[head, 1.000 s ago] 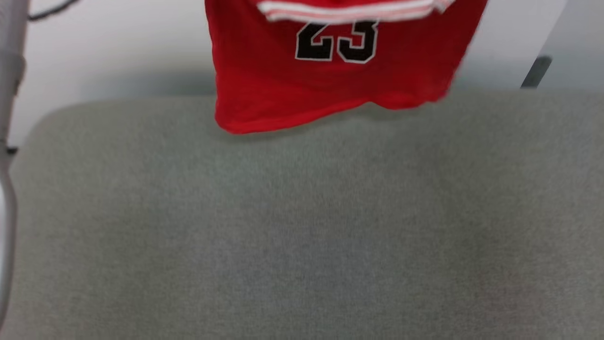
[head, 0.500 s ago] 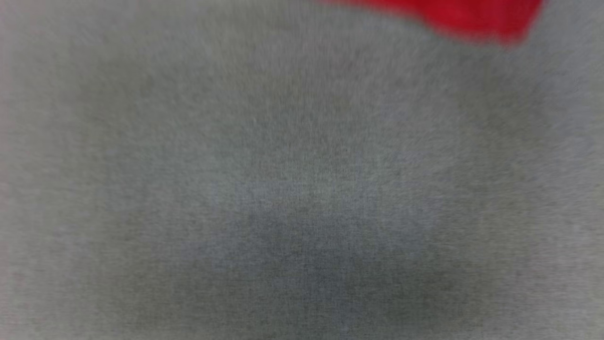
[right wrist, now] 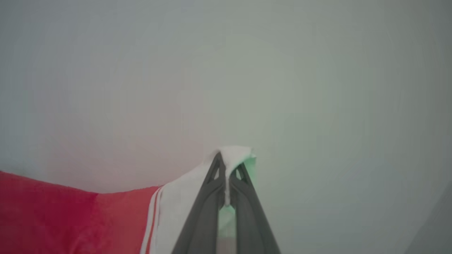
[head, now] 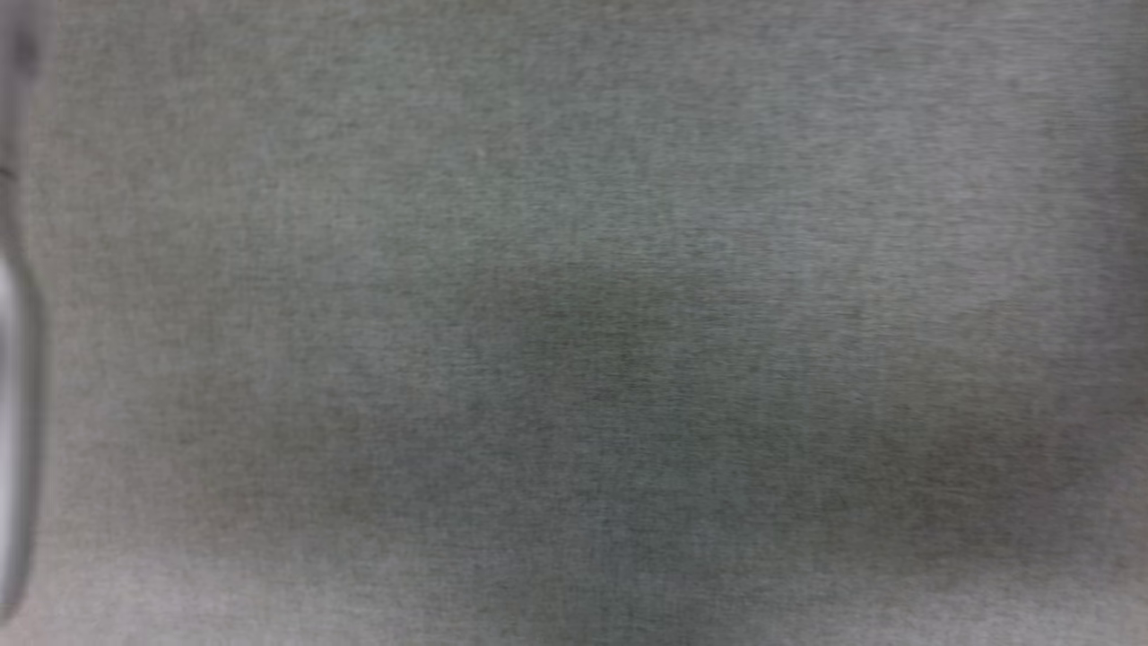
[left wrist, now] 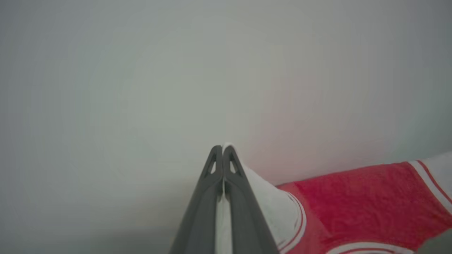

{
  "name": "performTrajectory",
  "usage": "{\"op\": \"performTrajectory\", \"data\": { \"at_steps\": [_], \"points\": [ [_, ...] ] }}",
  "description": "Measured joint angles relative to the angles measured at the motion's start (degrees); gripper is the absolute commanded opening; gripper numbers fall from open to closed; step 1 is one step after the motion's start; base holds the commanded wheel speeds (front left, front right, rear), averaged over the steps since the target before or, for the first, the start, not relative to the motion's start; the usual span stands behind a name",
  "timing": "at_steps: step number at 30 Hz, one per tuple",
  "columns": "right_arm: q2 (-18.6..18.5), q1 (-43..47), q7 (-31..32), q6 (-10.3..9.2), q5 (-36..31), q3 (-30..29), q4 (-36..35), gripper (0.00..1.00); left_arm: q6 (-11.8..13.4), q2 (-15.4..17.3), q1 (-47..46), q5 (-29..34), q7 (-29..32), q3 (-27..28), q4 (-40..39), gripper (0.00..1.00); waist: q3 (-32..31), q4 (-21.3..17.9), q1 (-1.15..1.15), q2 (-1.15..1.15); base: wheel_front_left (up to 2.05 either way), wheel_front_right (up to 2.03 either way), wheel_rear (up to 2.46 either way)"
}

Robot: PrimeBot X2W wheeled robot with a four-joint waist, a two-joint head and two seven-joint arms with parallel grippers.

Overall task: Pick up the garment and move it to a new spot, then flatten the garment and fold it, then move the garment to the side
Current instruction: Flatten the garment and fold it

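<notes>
The garment [left wrist: 360, 197] is a red jersey with white sleeve ends and red-and-white stripe trim. In the left wrist view my left gripper [left wrist: 222, 148] is shut on a white sleeve end, and the red cloth stretches away to the right. In the right wrist view my right gripper [right wrist: 226, 157] is shut on the other white sleeve end, with the garment [right wrist: 53, 215] spreading off to the left. Both grippers hold the cloth up before a plain pale wall. The chest lettering is out of view.
The head view looks down, blurred, on a grey fabric-covered surface [head: 574, 179]. A pale upright bar [head: 16, 431] runs along its left edge.
The head camera has tilted down: the red garment at the top of its view slid out of the picture, leaving grey surface.
</notes>
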Motion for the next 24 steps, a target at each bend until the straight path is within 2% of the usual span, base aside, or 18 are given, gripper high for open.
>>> {"op": "performTrajectory", "data": {
  "at_steps": [6,10,18,24],
  "points": [
    [-0.81,6.05,2.63,0.0,10.5,5.0,4.39,0.0,-0.21,0.19,7.61,-3.28,8.25,-2.71,1.04,0.0,-1.33,1.32,0.0,0.0,0.0,0.0,0.0],
    [-3.15,11.48,7.33,0.0,18.11,9.24,3.42,0.0,-0.23,2.64,13.44,-4.86,12.89,-5.13,-0.68,0.0,-4.37,1.91,0.0,0.0,0.0,0.0,0.0],
    [-10.77,24.47,18.37,-0.01,30.28,15.44,-4.81,0.0,-0.25,8.11,24.66,-7.79,16.84,-8.0,-5.92,0.0,-13.41,1.55,0.0,0.0,0.0,0.0,0.0],
    [-16.03,39.27,26.7,0.0,38.25,18.93,-15.3,0.0,-0.27,11.81,36.84,-10.06,21.67,-10.35,-13.41,0.0,-20.74,0.77,0.0,0.0,0.0,0.0,0.0]
  ]
}}
